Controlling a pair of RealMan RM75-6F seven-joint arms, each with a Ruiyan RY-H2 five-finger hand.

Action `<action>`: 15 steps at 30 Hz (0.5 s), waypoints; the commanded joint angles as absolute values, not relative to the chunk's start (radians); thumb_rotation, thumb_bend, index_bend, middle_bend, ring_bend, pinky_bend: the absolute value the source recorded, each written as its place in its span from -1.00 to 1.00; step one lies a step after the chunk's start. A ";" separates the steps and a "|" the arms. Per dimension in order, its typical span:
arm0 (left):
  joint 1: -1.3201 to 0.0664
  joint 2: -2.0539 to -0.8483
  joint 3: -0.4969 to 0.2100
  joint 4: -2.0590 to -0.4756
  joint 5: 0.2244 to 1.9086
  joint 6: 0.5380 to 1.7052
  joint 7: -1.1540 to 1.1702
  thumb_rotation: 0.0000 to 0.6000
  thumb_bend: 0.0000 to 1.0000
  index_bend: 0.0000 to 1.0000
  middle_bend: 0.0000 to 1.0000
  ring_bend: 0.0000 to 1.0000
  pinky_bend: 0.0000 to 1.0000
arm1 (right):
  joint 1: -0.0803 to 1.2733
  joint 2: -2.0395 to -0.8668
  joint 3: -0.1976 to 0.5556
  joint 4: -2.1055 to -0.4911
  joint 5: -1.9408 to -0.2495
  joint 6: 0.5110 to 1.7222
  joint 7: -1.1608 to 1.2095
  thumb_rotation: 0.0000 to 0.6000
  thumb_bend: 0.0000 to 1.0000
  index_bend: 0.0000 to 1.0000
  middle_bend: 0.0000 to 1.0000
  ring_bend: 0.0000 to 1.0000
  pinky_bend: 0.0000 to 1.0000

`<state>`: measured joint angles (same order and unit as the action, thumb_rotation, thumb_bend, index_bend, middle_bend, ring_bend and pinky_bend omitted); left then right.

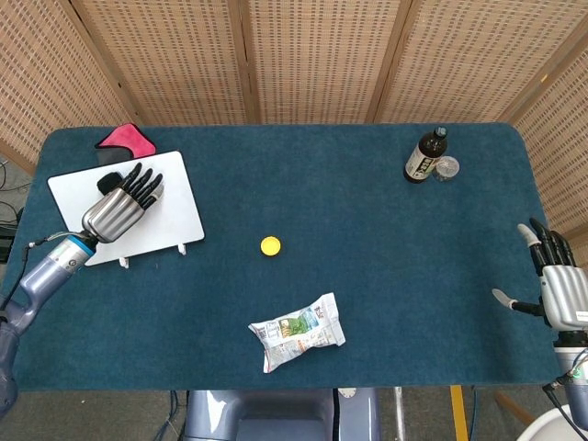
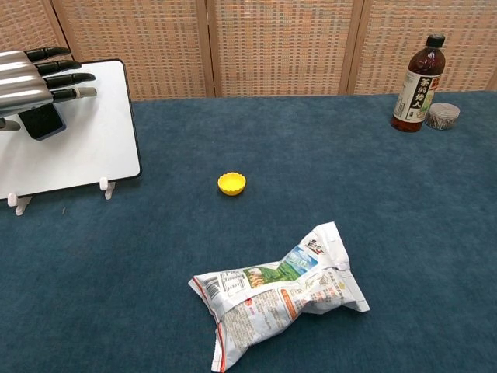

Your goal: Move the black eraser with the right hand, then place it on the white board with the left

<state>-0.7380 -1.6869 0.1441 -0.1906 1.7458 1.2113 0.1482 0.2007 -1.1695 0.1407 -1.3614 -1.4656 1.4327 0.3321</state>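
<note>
The black eraser [image 2: 41, 121] lies on the white board [image 2: 93, 148], near the board's far left part, just under the left hand [image 2: 31, 78]. In the chest view only its lower end shows beneath the palm; its long axis seems to run roughly from the board's near edge toward its far edge, slightly tilted, though most of it is hidden. In the head view it is a small dark shape [image 1: 110, 183] beside the base of the hand's fingers.

The left hand [image 1: 119, 207] hovers over the board with its fingers straight and spread apart, holding nothing; whether the palm touches the eraser cannot be told. The right hand [image 1: 559, 285] sits off the right edge of the surface [image 1: 386, 276], fingers extended and apart, empty.

The board stands on small white feet at its near edge. A pink cloth [image 1: 126, 139] lies just beyond its far corner.

At the far right stands a dark bottle [image 2: 415, 74] with a tan label bearing Chinese characters too small to read surely; a small round lidded jar [image 2: 443, 116] is just beside it. A yellow cap [image 2: 231, 183] sits mid-surface. Nearer the robot lies a crumpled snack packet [image 2: 276, 291] printed with green pictures and fine text that cannot be read.
</note>
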 commanded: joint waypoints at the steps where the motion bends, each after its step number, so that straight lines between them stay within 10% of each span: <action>1: -0.734 -1.671 0.155 -0.206 1.755 1.245 0.115 1.00 -1.00 -1.00 -1.00 -1.00 -1.00 | 0.200 -1.168 0.141 -1.362 -1.465 1.432 0.332 1.00 -1.00 -1.00 -1.00 -1.00 -0.97; 15: -0.586 -1.493 0.076 -0.559 1.656 1.602 -0.274 1.00 -1.00 -1.00 -1.00 -1.00 -1.00 | 0.196 -1.160 0.130 -1.386 -1.488 1.444 0.301 1.00 -1.00 -1.00 -1.00 -1.00 -0.97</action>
